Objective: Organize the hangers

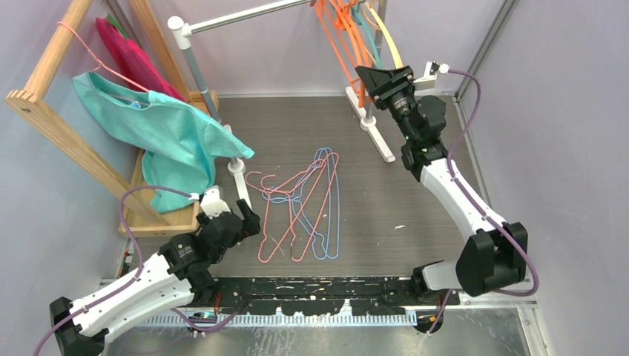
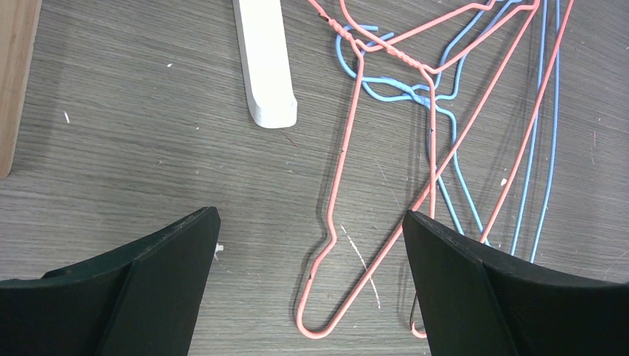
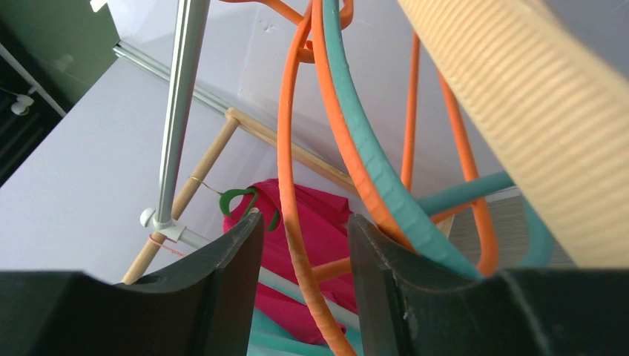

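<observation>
The 2 arms differ. The left arm (image 1: 141,285) stays low at the near left, its left gripper (image 1: 250,219) pointing down, jaws spread wide. The right arm (image 1: 452,189) stretches up to the far right, its right gripper (image 1: 377,77) tilted upward, jaws narrowly parted.

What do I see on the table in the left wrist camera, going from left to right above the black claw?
Wooden board edge → white rail foot → tangle of pink and blue wire hangers.
</observation>
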